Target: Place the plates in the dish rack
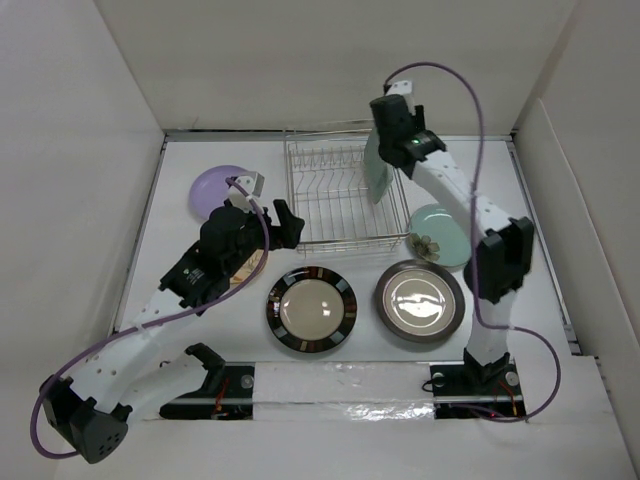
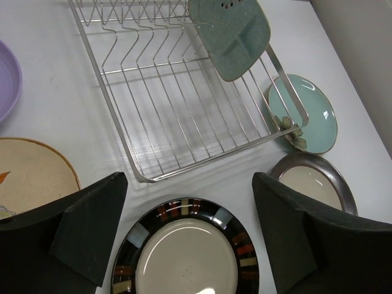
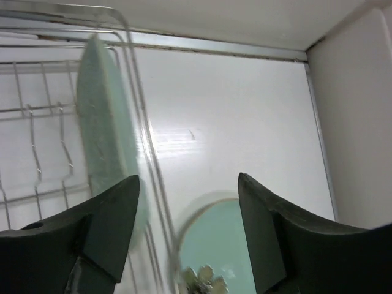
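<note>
The silver wire dish rack (image 1: pixel 335 200) stands at the back centre. The pale green squarish plate (image 1: pixel 378 170) stands on edge in its right side. My right gripper (image 1: pixel 393 142) is open just above and right of that plate (image 3: pixel 104 131), apart from it. In its wrist view the right gripper (image 3: pixel 190 229) frames the pale green floral plate (image 3: pixel 223 245). My left gripper (image 1: pixel 272 228) is open and empty. In its wrist view the left gripper (image 2: pixel 190 229) hovers over the black-rimmed plate (image 2: pixel 187 254). The grey-brown plate (image 1: pixel 419 300), the lavender plate (image 1: pixel 215 190) and the floral plate (image 1: pixel 440 237) lie flat. The tan plate (image 2: pixel 27 174) lies mostly under my left arm.
White walls close in the table at the back and both sides. The rack's near rail (image 2: pixel 202 160) lies just beyond the black-rimmed plate (image 1: pixel 311 309). The grey-brown plate (image 2: pixel 315 180) lies in front of the rack's right corner and the floral plate (image 2: pixel 309 113) lies right of the rack.
</note>
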Controlling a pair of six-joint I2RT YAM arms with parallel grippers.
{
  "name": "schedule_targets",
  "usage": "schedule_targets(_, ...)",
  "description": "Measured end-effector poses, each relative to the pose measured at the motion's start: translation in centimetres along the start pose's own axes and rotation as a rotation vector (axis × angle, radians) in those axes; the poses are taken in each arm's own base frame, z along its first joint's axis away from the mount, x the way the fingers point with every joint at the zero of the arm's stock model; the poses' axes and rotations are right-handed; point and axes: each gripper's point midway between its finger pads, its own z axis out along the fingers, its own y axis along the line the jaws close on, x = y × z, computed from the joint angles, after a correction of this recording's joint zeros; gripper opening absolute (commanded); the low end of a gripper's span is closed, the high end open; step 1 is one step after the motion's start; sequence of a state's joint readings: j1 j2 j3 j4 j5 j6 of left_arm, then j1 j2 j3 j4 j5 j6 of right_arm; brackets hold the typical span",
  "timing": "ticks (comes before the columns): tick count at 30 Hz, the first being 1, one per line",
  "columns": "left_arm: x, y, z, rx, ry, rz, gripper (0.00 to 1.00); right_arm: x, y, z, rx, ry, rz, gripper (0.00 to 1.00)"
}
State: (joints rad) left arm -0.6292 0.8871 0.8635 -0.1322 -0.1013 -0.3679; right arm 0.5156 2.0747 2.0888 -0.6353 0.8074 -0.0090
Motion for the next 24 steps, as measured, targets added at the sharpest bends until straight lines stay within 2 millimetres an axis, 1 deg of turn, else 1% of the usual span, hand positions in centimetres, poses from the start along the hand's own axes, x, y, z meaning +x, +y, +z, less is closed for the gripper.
schedule_targets(1, 0.1, 0.0, 0.0, 0.001, 0.002, 0.001, 0.73, -0.1, -1.7, -0.8, -0.014, -0.010, 0.057, 0.45)
schedule_targets(2, 0.1, 0.0, 0.0, 0.003, 0.003, 0.001, 0.58, 0.0, -3.3, -1.5, -0.020, -0.025, 0.114, 0.05)
schedule_targets(3, 0.1, -0.1, 0.0, 0.007, 0.005, 0.001, 0.44, 0.5, -5.2, -2.5, -0.032, -0.045, 0.188, 0.00)
schedule_targets(4, 0.2, -0.1, 0.0, 0.010, 0.005, 0.002, 0.28, 1.6, -7.3, -3.5, -0.037, -0.056, 0.275, 0.00)
schedule_targets(5, 0.2, -0.2, 0.0, 0.013, 0.006, 0.001, 0.06, 2.9, -9.6, -4.3, -0.034, -0.065, 0.354, 0.00)
schedule_targets(6, 0.2, -0.2, -0.1, 0.015, 0.007, 0.009, 0.00, 4.2, -11.8, -5.0, -0.029, -0.089, 0.444, 0.00)
schedule_targets(7, 0.2, -0.3, -0.1, 0.021, 0.006, 0.007, 0.00, 5.8, -13.5, -5.5, -0.020, -0.105, 0.522, 0.00)
schedule_targets(8, 0.1, -0.3, -0.2, 0.024, 0.006, 0.014, 0.00, 8.5, -15.4, -5.8, 0.004, -0.105, 0.606, 0.02)
schedule_targets(9, 0.1, -0.4, -0.2, 0.029, 0.006, 0.015, 0.00, 11.1, -16.5, -5.8, 0.031, -0.083, 0.651, 0.06)
schedule_targets(10, 0.1, -0.5, -0.3, 0.034, 0.005, 0.016, 0.00, 13.6, -17.9, -5.6, 0.056, -0.086, 0.728, 0.12)
schedule_targets(11, 0.1, -0.6, -0.4, 0.039, 0.006, 0.016, 0.00, 16.6, -18.4, -5.3, 0.066, -0.063, 0.777, 0.36)
schedule_targets(12, 0.1, -0.6, -0.4, 0.043, 0.006, 0.017, 0.00, 19.9, -18.9, -4.8, 0.089, -0.018, 0.823, 0.46)
schedule_targets(13, 0.1, -0.7, -0.4, 0.048, 0.007, 0.017, 0.00, 23.1, -18.9, -4.3, 0.099, 0.035, 0.855, 0.53)
schedule_targets(14, 0.1, -0.8, -0.5, 0.050, 0.007, 0.017, 0.05, 26.1, -18.8, -3.8, 0.114, 0.095, 0.881, 0.59)
schedule_targets(15, 0.1, -0.8, -0.5, 0.050, 0.008, 0.019, 0.10, 28.6, -18.3, -3.6, 0.113, 0.156, 0.901, 0.59)
schedule_targets(16, 0.1, -0.8, -0.5, 0.051, 0.008, 0.018, 0.16, 30.6, -17.7, -3.4, 0.102, 0.210, 0.917, 0.59)
schedule_targets(17, 0.1, -0.8, -0.5, 0.051, 0.007, 0.018, 0.26, 31.9, -17.2, -3.4, 0.085, 0.251, 0.935, 0.59)
schedule_targets(18, 0.0, -0.7, -0.5, 0.050, 0.004, 0.020, 0.30, 32.6, -16.6, -3.3, 0.061, 0.279, 0.957, 0.59)
schedule_targets(20, -0.1, -0.7, -0.6, 0.050, 0.000, 0.018, 0.38, 32.9, -16.0, -3.0, 0.007, 0.292, 1.000, 0.59)
schedule_targets(22, -0.2, -0.8, -0.7, 0.051, -0.005, 0.019, 0.39, 32.8, -15.6, -2.7, -0.047, 0.274, 1.042, 0.59)
schedule_targets(24, -0.2, -0.8, -0.8, 0.052, -0.006, 0.019, 0.40, 33.1, -15.2, -2.4, -0.094, 0.280, 1.075, 0.58)
